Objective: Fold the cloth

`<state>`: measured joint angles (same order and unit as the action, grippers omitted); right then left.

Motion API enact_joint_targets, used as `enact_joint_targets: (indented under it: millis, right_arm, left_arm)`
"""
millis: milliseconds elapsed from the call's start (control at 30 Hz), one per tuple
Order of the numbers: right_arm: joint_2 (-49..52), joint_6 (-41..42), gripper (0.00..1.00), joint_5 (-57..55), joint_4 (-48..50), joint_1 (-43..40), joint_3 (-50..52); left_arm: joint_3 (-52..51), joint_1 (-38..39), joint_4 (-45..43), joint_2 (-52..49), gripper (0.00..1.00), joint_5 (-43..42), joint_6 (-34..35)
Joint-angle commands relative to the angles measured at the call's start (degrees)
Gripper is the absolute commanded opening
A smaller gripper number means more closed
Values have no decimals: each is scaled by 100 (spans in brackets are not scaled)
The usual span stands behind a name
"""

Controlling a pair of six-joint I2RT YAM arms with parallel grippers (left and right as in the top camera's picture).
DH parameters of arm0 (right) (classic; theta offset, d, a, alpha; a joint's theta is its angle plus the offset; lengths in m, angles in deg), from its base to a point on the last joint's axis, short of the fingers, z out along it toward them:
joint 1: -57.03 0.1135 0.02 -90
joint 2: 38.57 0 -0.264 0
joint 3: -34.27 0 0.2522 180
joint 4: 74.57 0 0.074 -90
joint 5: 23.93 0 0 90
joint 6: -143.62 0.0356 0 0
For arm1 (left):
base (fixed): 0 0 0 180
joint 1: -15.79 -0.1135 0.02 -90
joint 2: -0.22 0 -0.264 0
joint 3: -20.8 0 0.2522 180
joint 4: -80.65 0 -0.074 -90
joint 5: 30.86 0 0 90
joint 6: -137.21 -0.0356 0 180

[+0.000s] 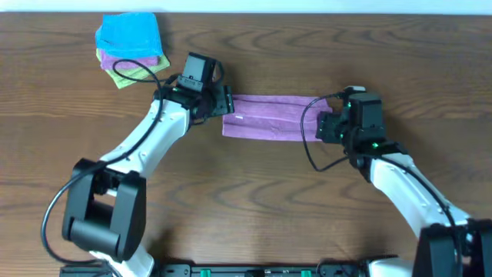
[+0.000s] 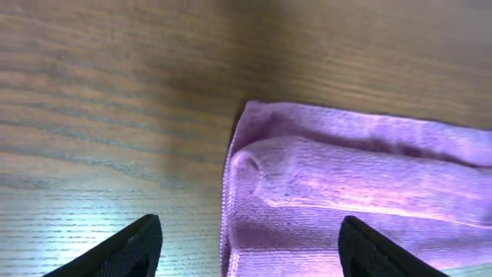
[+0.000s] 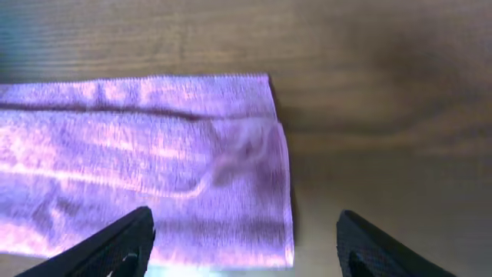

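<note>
A stack (image 1: 131, 48) of blue, purple and green cloths sits at the far left, well apart from the work. The left fingers (image 2: 137, 248) are spread wide and grip nothing, hovering over the left end of the cloth (image 1: 270, 118). It will likely handle as light, limp and slightly grippy: it should sag and drape when lifted, and its layers may slide apart, so each pinch ought to catch every layer at an end corner.

The cloth lies mid-surface (image 1: 254, 200) between the two arms, a long narrow lilac band already doubled lengthwise. A small white tag (image 1: 238, 118) shows near its left end. The nap is fuzzy, with a soft ridge where the upper layer stops short of the lower. At its right end the right fingers (image 3: 115, 248) are likewise parted and empty.
</note>
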<state>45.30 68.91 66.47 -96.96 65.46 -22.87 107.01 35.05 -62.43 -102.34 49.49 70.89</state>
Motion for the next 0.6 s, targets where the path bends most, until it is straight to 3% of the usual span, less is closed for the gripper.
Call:
enact_joint_targets:
  millis: [0,67,200,267,567]
  right_arm:
    - [-289,682,77,122,-188,22,-7]
    - [-385,1045,78,363,-286,22,-7]
    - [-409,1978,80,754,-372,11,-4]
    - [-409,2326,82,855,-407,11,-2]
    - [-404,3294,85,901,-647,4,157]
  left_arm:
    - [2,-7,9,177,71,-44,-118]
    - [2,-7,-61,157,61,-334,-114]
    - [2,24,-374,76,23,-483,-57]
    - [2,39,-570,4,9,-492,133]
    - [2,166,-1067,-662,6,-553,485]
